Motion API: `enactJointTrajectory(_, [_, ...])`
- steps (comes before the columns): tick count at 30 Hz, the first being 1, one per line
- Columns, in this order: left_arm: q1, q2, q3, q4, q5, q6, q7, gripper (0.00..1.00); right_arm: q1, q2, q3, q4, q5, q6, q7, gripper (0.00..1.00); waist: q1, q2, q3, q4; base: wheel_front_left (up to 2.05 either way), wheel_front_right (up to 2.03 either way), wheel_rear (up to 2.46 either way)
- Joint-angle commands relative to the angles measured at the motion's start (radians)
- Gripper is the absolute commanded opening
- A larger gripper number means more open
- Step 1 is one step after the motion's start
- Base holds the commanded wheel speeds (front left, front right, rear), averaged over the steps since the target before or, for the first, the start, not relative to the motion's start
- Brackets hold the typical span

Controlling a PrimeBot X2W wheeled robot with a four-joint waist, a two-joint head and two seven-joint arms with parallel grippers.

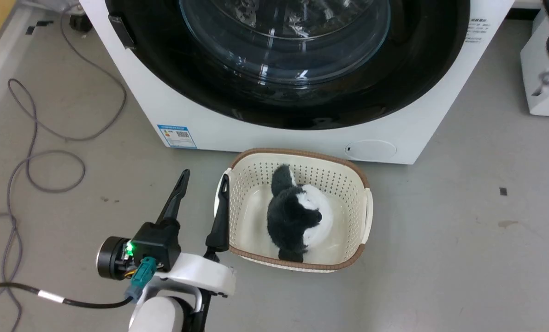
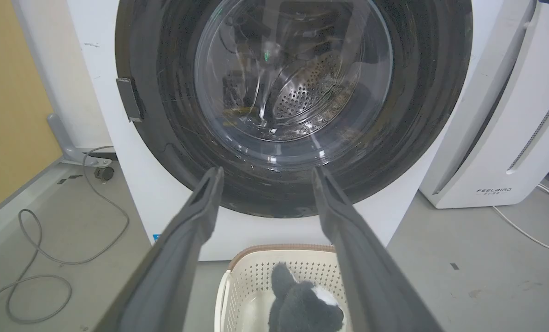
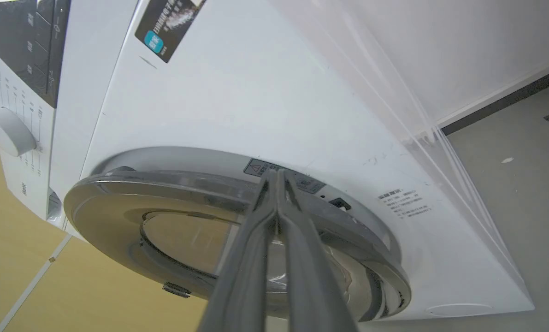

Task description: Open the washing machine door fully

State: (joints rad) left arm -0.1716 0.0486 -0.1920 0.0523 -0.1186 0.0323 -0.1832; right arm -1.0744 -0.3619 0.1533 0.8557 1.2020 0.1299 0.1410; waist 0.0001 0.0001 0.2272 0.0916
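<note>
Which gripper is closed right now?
The right gripper, pinched shut at the washing machine door; the left gripper is spread open beside the basket.

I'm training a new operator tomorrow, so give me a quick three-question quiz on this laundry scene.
1. True or false: the left hand is shut.
2. What lies in the basket? A) towel B) plush toy C) shoes
3. Which part do the shut tips of the right hand point at?
Key: 1 false, it is open; 2 B; 3 the rim of the washing machine door.
</note>
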Motion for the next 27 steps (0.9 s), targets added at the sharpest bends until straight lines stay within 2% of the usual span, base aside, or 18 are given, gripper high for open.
enactJointTrajectory(1, [-0.024,0.001,-0.012,-0.002,-0.009,0.005,-0.011,1.0,-0.06,-0.018,0.02,0.033,0.03,0.001,0.021,0.0,-0.0001,-0.0001,0.01,0.004,0.0,0.0,0.0])
enactJointTrajectory(16, [-0.066,0.001,-0.06,0.0,-0.04,0.026,-0.042,1.0,-0.281,-0.05,0.173,0.181,0.132,0.001,0.25,0.0,-0.0001,-0.0001,0.063,0.011,0.0,0.0,0.0])
enactJointTrajectory(27, [-0.1,0.002,-0.092,0.008,-0.062,0.035,-0.065,1.0,-0.398,-0.02,0.276,0.268,0.21,0.001,0.331,0.0,-0.0001,-0.0001,0.106,0.021,0.0,0.0,0.0])
